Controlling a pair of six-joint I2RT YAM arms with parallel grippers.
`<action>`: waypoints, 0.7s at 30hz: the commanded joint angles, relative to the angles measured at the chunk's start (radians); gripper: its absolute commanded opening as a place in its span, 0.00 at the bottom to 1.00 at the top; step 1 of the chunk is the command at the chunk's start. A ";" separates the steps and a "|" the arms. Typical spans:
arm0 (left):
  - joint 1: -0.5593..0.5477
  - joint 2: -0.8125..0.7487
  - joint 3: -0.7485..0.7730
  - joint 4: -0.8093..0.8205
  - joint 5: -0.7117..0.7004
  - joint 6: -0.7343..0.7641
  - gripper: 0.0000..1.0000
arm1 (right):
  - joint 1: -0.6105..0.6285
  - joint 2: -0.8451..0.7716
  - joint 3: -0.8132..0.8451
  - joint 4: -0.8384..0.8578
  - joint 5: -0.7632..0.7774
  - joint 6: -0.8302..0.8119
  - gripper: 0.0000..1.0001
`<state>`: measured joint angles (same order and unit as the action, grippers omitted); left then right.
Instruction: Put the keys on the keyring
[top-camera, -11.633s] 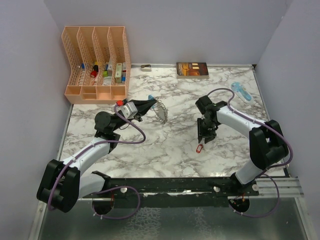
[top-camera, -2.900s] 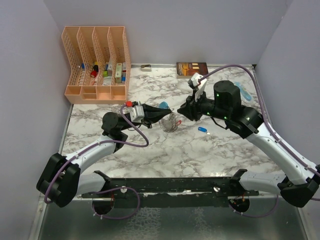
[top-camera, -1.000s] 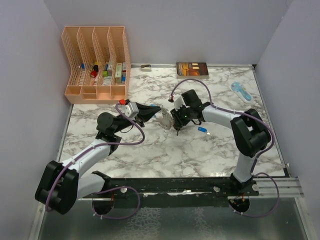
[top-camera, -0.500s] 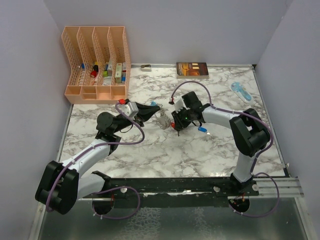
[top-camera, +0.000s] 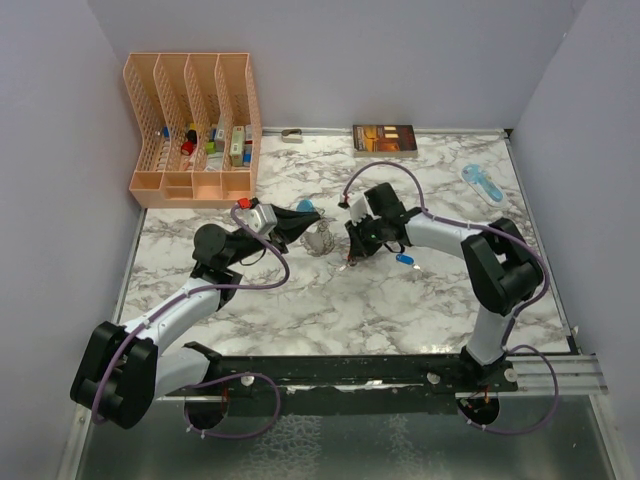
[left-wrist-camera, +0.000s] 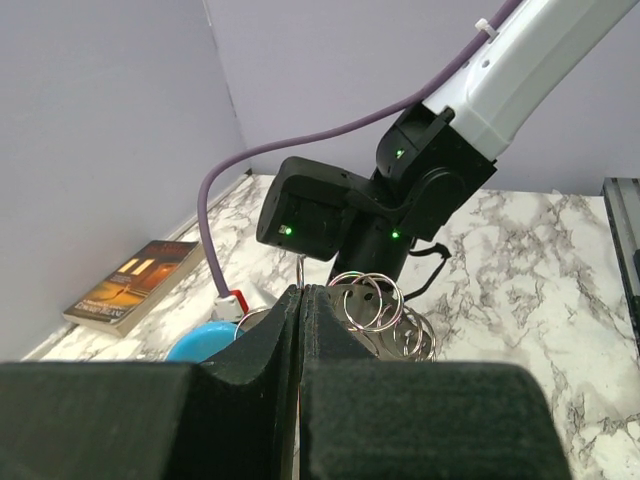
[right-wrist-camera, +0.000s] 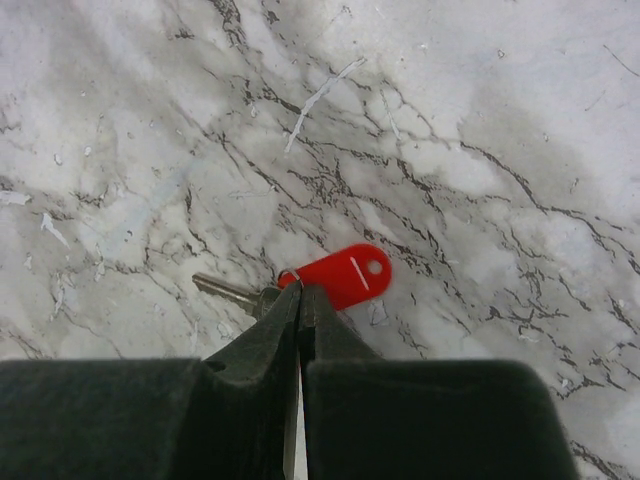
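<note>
One marble table (top-camera: 330, 310) is being shared by two arms, the left arm (top-camera: 180, 305) and the right arm (top-camera: 450, 232), both being reached toward the middle; one peach organiser (top-camera: 190, 130) with four compartments is being kept at the far left, small items being held in it; one book (top-camera: 384, 139) is being kept flat at the far edge, centre; one pale-blue see-through object (top-camera: 482, 182) is being left at the far right, well apart from both arms.

One keyring (top-camera: 319, 239) is being held up at the tip of the left gripper (top-camera: 303, 222), whose fingers are being pressed tight together on it; in the left wrist view several overlapping grey rings are being shown just beyond the clenched tips, and one light-blue tag (top-camera: 305, 207) is being shown on the far side of that gripper.

Two keys are being counted; the red-tagged key (right-wrist-camera: 340, 278) is being pinched by the right gripper (right-wrist-camera: 300, 292), its fingers being clenched at the small ring between blade and tag, just right of the keyring; whether it is being lifted off the marble cannot be told; the blue-tagged key (top-camera: 405, 259) is being left lying on the table just right of the right gripper, ungripped.
</note>
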<state>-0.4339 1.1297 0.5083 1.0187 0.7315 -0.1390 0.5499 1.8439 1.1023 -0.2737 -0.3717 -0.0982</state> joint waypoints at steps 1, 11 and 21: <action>0.004 0.000 0.027 0.035 -0.021 0.017 0.00 | -0.001 -0.093 -0.024 0.013 0.015 0.029 0.01; 0.004 0.008 0.027 0.043 -0.022 0.013 0.00 | -0.002 -0.240 -0.074 0.006 0.021 0.074 0.01; 0.004 0.017 0.021 0.044 -0.009 0.052 0.00 | -0.008 -0.436 -0.054 -0.035 0.057 0.101 0.01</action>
<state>-0.4332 1.1431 0.5087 1.0161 0.7315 -0.1162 0.5488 1.5345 1.0130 -0.2943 -0.3450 -0.0170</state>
